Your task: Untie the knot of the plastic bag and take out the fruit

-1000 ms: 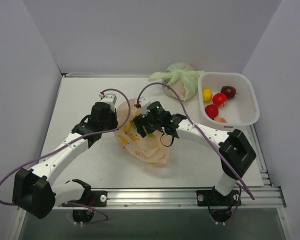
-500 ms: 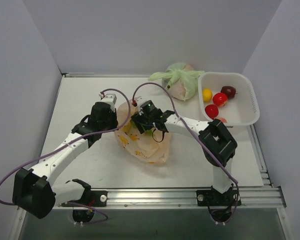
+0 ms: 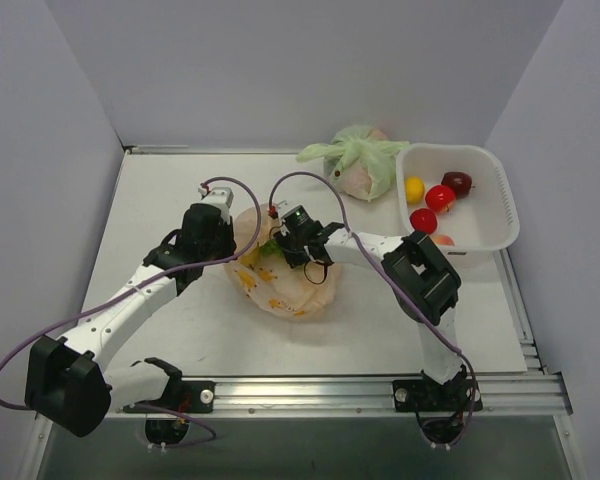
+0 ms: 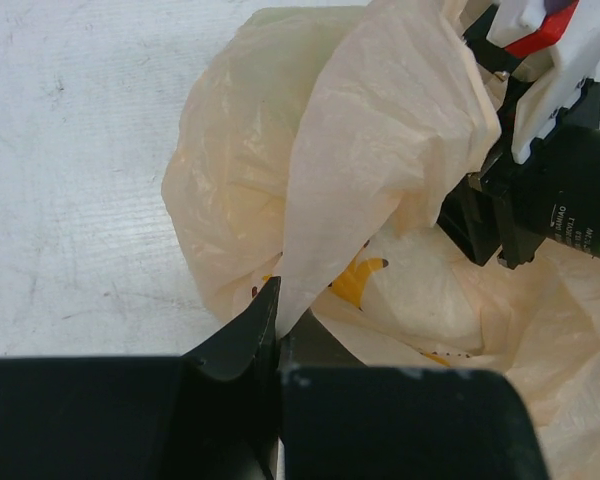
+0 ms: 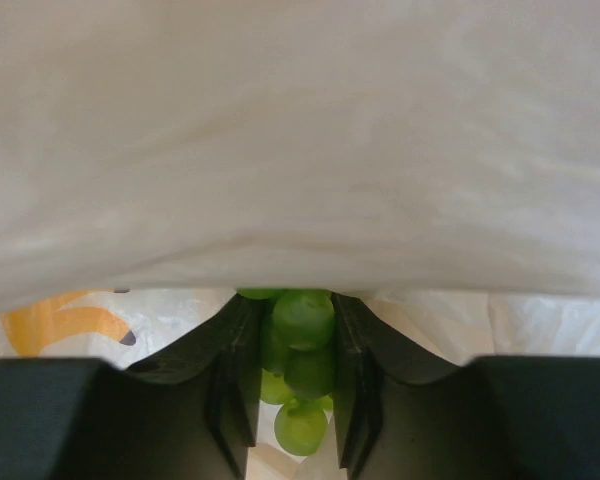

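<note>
Right gripper (image 5: pixel 295 310) sits inside the plastic bag (image 5: pixel 300 130), black fingers closed against both sides of the green grape bunch (image 5: pixel 302 372), small glossy round grapes, with thin translucent peach film draped just above. Left gripper (image 4: pixel 279 305) is pinched together on a crinkled fold of that film, the bag bulging directly ahead. Bag rests on a matte white, faintly scuffed table (image 4: pixel 70 150) boxed by plain pale walls (image 3: pixel 280 60).
</note>
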Controlling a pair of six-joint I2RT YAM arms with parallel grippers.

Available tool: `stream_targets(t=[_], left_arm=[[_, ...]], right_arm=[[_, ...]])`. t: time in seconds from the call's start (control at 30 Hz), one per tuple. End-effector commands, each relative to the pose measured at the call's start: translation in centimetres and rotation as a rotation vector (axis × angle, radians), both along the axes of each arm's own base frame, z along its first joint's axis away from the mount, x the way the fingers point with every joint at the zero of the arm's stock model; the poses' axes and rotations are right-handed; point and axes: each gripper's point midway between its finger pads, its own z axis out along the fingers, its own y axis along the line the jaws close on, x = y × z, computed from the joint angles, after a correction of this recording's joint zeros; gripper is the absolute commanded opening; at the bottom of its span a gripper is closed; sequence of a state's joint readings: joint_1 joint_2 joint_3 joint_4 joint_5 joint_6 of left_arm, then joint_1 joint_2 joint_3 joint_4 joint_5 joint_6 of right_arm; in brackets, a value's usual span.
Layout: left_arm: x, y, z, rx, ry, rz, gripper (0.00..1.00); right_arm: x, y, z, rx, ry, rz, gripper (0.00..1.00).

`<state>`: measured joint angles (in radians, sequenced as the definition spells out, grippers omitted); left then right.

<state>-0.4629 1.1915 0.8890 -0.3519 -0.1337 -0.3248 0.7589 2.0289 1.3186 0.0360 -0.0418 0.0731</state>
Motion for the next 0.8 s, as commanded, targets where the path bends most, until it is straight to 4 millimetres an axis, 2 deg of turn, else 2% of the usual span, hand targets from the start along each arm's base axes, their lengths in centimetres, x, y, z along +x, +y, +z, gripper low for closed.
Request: stream_targets(t=[0.0,0.03,0.1,0.13,0.2,0.23,0.43,0.5,0.57,0.6,0.63,0.67,0.7,0.77], left_arm=[[1.0,-0.4,2.1,-0.026,-0.06,-0.004,0.01],[1.0,-0.4,2.2,-0.029,-0.063,-0.004,0.01],[1.0,-0.3,2.1,-0.026,-0.061,-0.001,0.01],[1.1,-0.3,2.1,-0.024,-0.062,-0.001,0.01],[1.1,-0.2,2.1,-0.022,-0.062,0.002,0.01],[1.0,-0.2,2.2,-0.022,-0.064,0.003,0.01],[1.1,0.3,2.2,-0.006,-0.072,0.026,0.01],[1.2,0.5,2.2,0.003,-0.073,0.035,0.01],[1.3,1.0,2.4,0.017,-0.079,0.052,0.01],[1.3,1.1,2.4,0.022,-0.08,0.056,0.01],[1.3,1.2,2.4,0.026,-0.082,0.06,0.0],[1.3,1.4,2.5,0.029,-0.085,0.065,0.0],[1.3,1.5,2.5,0.032,-0.085,0.07,0.0],[1.4,1.7,2.6,0.033,-0.089,0.077,0.0]], right_arm=[[-0.5,0.7,1.6,0.016,-0.017,0.026,0.22],[-0.6,0.9,2.7,0.027,-0.037,0.033,0.19],[-0.9,0.8,3.7,0.032,-0.058,0.044,0.16],[-1.1,0.9,5.1,0.051,-0.082,0.051,0.15],[-1.6,0.8,6.2,0.061,-0.1,0.063,0.11],[-1.8,0.8,7.5,0.081,-0.118,0.065,0.1],[-3.5,1.1,12.2,0.174,-0.166,0.114,0.05],[-4.3,1.1,12.9,0.196,-0.166,0.135,0.04],[-5.5,1.1,14.9,0.244,-0.177,0.178,0.04],[-5.7,1.1,14.7,0.243,-0.168,0.188,0.04],[-6.2,0.9,16.0,0.265,-0.185,0.199,0.04],[-6.5,0.6,16.1,0.267,-0.185,0.204,0.04],[-6.7,0.1,17.4,0.284,-0.214,0.199,0.04],[-6.7,-0.9,18.3,0.282,-0.248,0.18,0.04]])
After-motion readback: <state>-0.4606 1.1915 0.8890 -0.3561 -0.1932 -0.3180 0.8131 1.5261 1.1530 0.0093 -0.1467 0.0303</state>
